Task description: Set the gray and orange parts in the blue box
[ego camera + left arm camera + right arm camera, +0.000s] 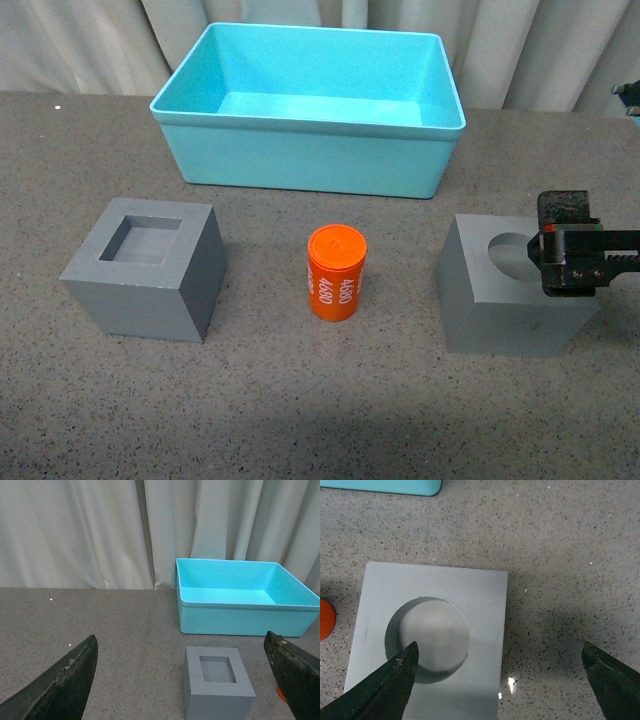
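The blue box (pixel 310 150) stands empty at the back of the table. On the left sits a gray cube with a square recess (pixel 145 270), in the middle an upright orange cylinder (pixel 336 272), and on the right a gray cube with a round recess (pixel 510 300). My right gripper (pixel 560 258) hovers open over that right cube's far right edge. In the right wrist view one finger (pixel 385 690) is over the round-recess cube (pixel 480 605) and the other over bare table. My left gripper (pixel 180 636) is open and well back from the square-recess cube (pixel 217 685).
A speckled gray tabletop (pixel 300 400) carries everything. Pale curtains (pixel 100 530) hang behind the table's far edge. The left wrist view shows the blue box (pixel 245 615) beyond the cube. A corner of the blue box (pixel 395 486) and a sliver of the orange cylinder (pixel 325 620) show in the right wrist view.
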Robot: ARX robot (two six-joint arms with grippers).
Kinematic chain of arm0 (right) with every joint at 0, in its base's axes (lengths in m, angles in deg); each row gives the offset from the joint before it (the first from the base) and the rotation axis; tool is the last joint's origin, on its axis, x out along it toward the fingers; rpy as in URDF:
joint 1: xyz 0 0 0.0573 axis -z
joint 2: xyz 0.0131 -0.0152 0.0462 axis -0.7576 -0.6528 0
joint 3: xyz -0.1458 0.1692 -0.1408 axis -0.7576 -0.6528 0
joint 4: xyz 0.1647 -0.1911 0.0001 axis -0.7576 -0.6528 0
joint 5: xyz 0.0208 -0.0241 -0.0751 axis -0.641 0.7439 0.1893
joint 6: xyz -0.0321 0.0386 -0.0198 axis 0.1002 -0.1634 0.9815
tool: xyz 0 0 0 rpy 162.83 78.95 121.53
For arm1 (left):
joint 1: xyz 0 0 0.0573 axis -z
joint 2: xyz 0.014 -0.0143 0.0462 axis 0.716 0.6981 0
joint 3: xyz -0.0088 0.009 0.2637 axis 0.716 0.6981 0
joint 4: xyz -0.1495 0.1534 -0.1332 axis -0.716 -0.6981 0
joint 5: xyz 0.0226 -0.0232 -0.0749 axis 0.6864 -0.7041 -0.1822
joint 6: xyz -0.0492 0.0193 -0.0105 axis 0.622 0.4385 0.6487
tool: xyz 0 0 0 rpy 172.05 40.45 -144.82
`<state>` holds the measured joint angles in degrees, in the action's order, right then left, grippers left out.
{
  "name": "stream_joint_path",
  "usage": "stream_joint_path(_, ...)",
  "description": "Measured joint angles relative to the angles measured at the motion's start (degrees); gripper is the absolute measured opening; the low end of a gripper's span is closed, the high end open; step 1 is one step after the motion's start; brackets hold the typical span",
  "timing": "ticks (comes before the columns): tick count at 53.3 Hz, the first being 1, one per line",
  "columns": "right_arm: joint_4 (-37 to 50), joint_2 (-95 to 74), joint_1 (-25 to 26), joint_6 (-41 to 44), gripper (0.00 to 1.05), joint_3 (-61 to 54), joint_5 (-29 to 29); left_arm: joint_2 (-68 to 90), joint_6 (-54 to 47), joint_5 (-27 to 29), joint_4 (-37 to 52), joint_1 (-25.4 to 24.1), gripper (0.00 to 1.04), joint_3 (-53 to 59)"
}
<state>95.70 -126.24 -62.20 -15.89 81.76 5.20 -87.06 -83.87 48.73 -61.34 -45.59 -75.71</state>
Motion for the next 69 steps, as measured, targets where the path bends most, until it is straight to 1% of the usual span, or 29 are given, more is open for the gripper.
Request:
stream_joint_path(10, -1.55, -5.6, -0.22, -2.99, 0.95, 4.15, -0.5, 0.0, 0.0, 0.02, 0.0, 0.0, 0.98, 0.0)
stream_joint_path(13, -1.55, -6.34, -0.28, -3.56, 0.91, 4.5, -0.76, 0.0, 0.0, 0.02, 0.0, 0.0, 0.98, 0.0)
stream_joint_path(16, -1.55, -7.06, -0.28, -4.04, 0.83, 4.7, -0.74, 0.0, 0.0, 0.02, 0.0, 0.0, 0.98, 0.0)
stream_joint_path(18, -1.55, -7.28, -0.31, -4.15, 0.79, 4.74, -0.74, 0.0, 0.0, 0.02, 0.0, 0.0, 0.98, 0.0)
stream_joint_path(24, -1.64, -7.93, -0.5, -5.99, 0.56, 4.94, -1.33, 0.0, 0.0, 0.0, 0.0, 0.0, 0.98, 0.0)
stream_joint_path(25, -1.64, -8.02, -0.55, -6.54, 0.51, 4.98, -1.55, 0.0, 0.0, 0.0, 0.0, 0.0, 0.98, 0.0)
stream_joint_path(27, -1.64, -8.07, -0.55, -6.82, 0.47, 4.98, -1.7, 0.0, 0.0, 0.0, 0.0, 0.0, 0.98, 0.0)
stream_joint_path(31, -1.66, -8.11, -0.61, -7.54, 0.37, 5.03, -1.75, 0.0, 0.0, 0.0, 0.0, 0.0, 0.98, 0.0)
stream_joint_path(33, -1.75, -8.09, -0.59, -8.09, 0.28, 5.03, -1.6, 0.0, 0.0, 0.0, 0.0, 0.0, 0.98, 0.0)
stream_joint_path(36, -1.99, -7.87, -0.42, -8.55, 0.21, 5.07, -1.86, 0.0, 0.0, 0.02, 0.0, 0.0, 0.98, 0.0)
stream_joint_path(39, -2.43, -7.52, -0.26, -9.01, 0.19, 5.11, -2.03, 0.0, 0.0, 0.02, 0.0, 0.0, 0.98, 0.0)
stream_joint_path(48, -3.3, -5.57, 0.07, -10.27, 0.19, 4.46, -3.65, 0.0, 0.0, 0.02, 0.0, 0.0, 0.98, 0.0)
stream_joint_path(57, -4.39, 6.56, -0.37, -10.54, 0.19, 4.02, -7.3, 0.0, 0.0, 0.0, 0.0, 0.0, 0.98, 0.0)
stream_joint_path(63, -4.5, 10.29, -1.14, -9.7, 0.19, 9.27, -7.45, 0.0, 0.0, 0.0, 0.0, 0.0, 0.98, 0.0)
stream_joint_path(69, -3.85, 5.49, -1.84, -8.52, 0.19, 16.33, -7.13, 0.0, 0.0, 0.0, 0.0, 0.0, 0.98, 0.0)
